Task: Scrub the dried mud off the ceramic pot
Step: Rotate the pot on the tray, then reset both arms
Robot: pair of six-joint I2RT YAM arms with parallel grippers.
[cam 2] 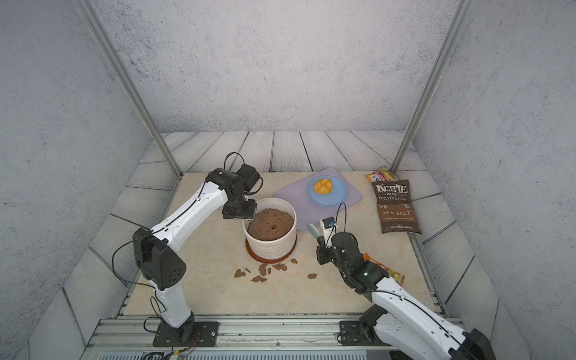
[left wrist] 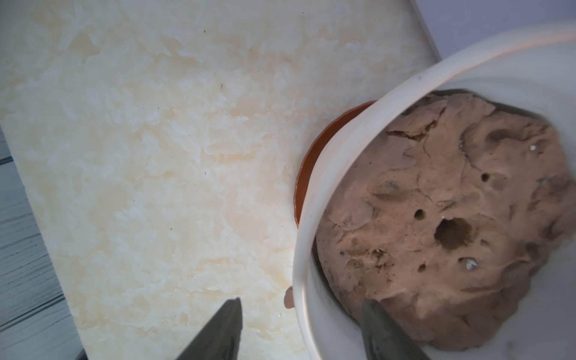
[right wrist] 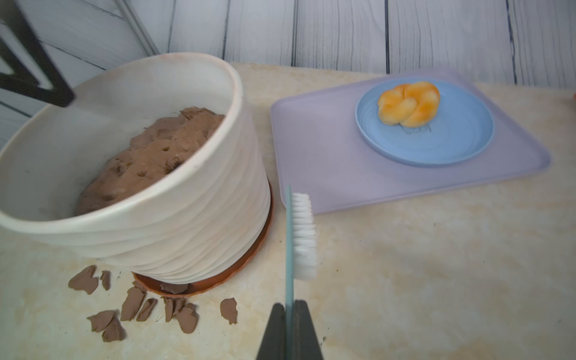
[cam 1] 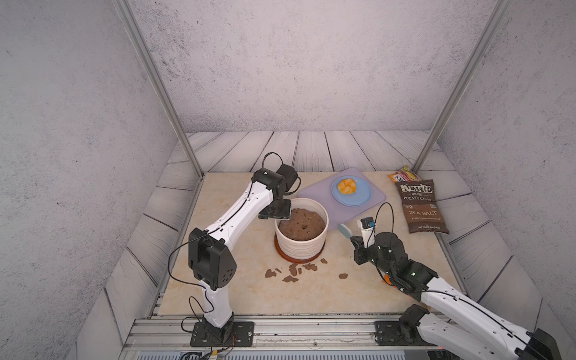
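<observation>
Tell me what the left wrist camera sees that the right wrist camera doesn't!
Only the left wrist view: the left jaws standing apart, one outside the rim of the ceramic pot, one inside over the soil mound. Only the right wrist view: the right jaws shut on the brush, the dried mud flakes lying on the table, the bun on the blue plate, the purple mat. Both: the pot, its soil, the reddish saucer beneath it, the table.

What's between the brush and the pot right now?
Only the saucer rim under the pot and a narrow bare strip of tabletop beside the brush. The right wrist view shows it.
</observation>
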